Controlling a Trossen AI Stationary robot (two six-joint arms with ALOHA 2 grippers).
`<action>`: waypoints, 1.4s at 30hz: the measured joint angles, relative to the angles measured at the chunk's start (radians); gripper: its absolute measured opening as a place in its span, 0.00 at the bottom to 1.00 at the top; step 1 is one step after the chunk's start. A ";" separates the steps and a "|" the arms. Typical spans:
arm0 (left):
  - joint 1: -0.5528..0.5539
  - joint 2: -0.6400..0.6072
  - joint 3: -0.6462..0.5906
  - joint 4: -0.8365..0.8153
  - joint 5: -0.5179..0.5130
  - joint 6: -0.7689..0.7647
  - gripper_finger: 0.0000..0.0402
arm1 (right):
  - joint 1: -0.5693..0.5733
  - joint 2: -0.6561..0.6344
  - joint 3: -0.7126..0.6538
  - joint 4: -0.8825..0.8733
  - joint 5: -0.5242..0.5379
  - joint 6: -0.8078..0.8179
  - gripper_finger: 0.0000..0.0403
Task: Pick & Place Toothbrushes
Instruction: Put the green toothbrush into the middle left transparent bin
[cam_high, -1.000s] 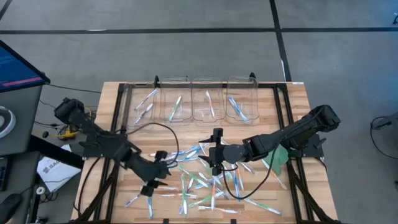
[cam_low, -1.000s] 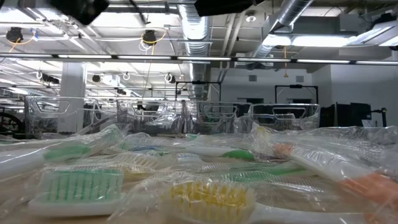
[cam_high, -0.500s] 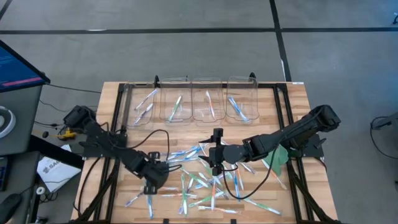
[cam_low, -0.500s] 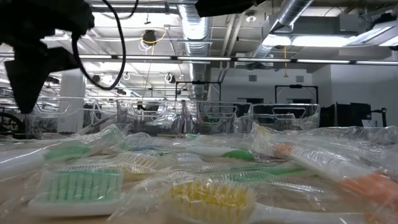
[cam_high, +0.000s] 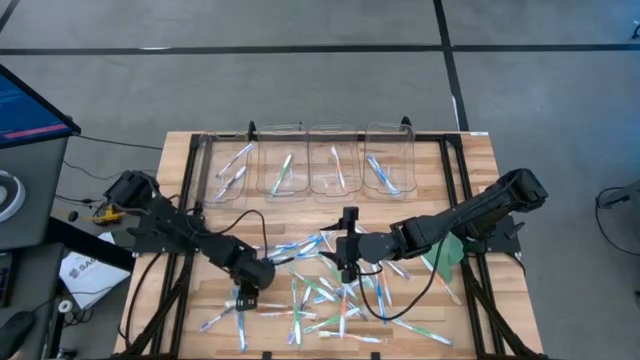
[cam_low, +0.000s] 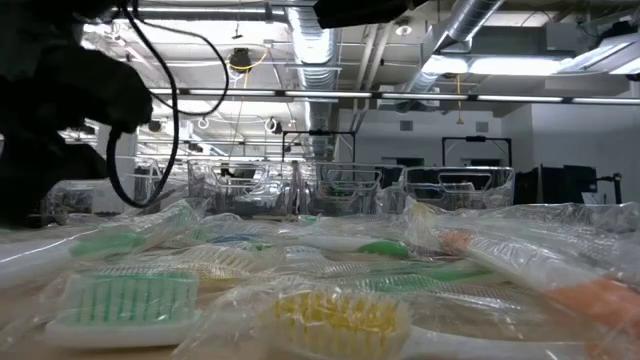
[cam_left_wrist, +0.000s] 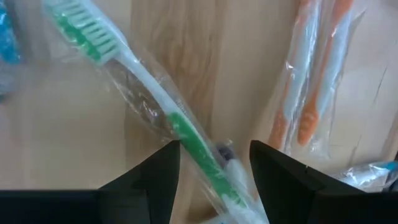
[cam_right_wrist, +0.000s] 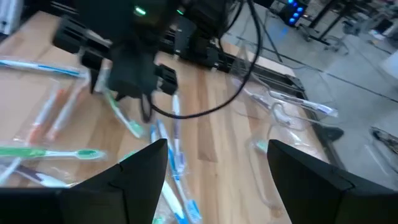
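- A green toothbrush (cam_left_wrist: 180, 134) in a clear wrapper lies on the table (cam_high: 470, 160), near-left edge of the pile (cam_high: 330, 290).
- The left gripper (cam_left_wrist: 211, 165) is right over it, fingers apart, straddling the handle.
- Best bet: drop straight down, centre on the handle, avoid snagging the orange brushes (cam_left_wrist: 311, 93) beside it.
- The right gripper (cam_high: 347, 262) hovers mid-table, fingers apart, empty.
- The bins (cam_high: 305, 160) wait at the far edge.

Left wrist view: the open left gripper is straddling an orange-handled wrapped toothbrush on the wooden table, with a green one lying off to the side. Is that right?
Not quite: the colours are swapped. In the left wrist view the open left gripper straddles the green toothbrush, which runs in its clear wrap between the two fingers. The orange toothbrushes lie off to the side on the wooden table.
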 joint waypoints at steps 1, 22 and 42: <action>0.004 -0.008 -0.011 0.014 0.006 0.001 0.47 | -0.002 0.000 0.000 0.000 -0.005 0.000 0.67; 0.004 -0.078 -0.065 0.059 -0.036 0.037 0.00 | -0.018 0.000 0.000 0.000 -0.036 0.000 0.67; -0.015 -0.152 -0.064 0.061 -0.069 0.001 0.00 | -0.018 0.000 0.000 -0.002 -0.036 0.000 0.67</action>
